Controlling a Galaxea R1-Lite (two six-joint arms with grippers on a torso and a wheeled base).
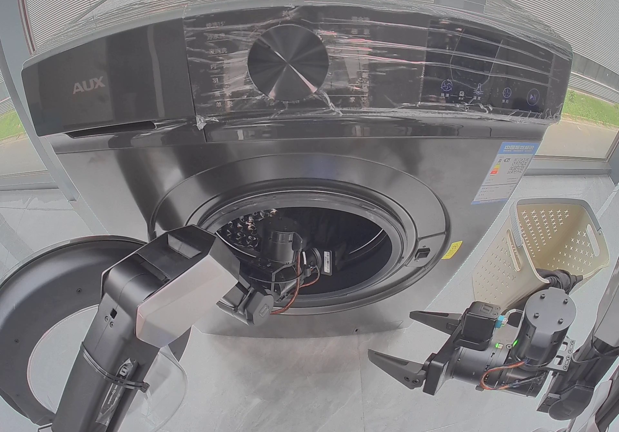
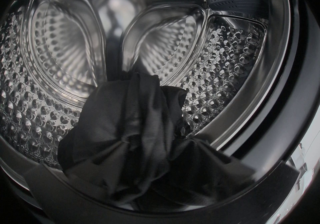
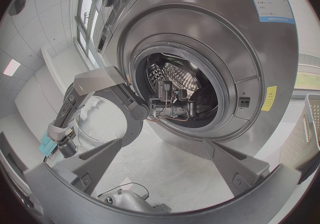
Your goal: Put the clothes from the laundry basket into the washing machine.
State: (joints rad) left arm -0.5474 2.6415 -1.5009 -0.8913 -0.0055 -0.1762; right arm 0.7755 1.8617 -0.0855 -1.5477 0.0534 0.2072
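Left wrist view: dark garment (image 2: 133, 134) (crumpled) in washing machine drum (image 2: 216, 67).

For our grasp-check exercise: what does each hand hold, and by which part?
Right hand: nothing, open. Left hand, inside the drum by the cloth: cannot tell.

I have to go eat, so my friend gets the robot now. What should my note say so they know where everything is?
Left gripper: inside the drum of the washing machine, next to the dark cloth.
Right gripper: open, holding nothing, above the floor near the laundry basket.
Things: the dark cloth lies in the drum at its front lip. The basket stands to the right of the machine, and no clothes are visible in it.
Done: one cloth is in the drum.
Left: take the left arm out and check the basket for more.
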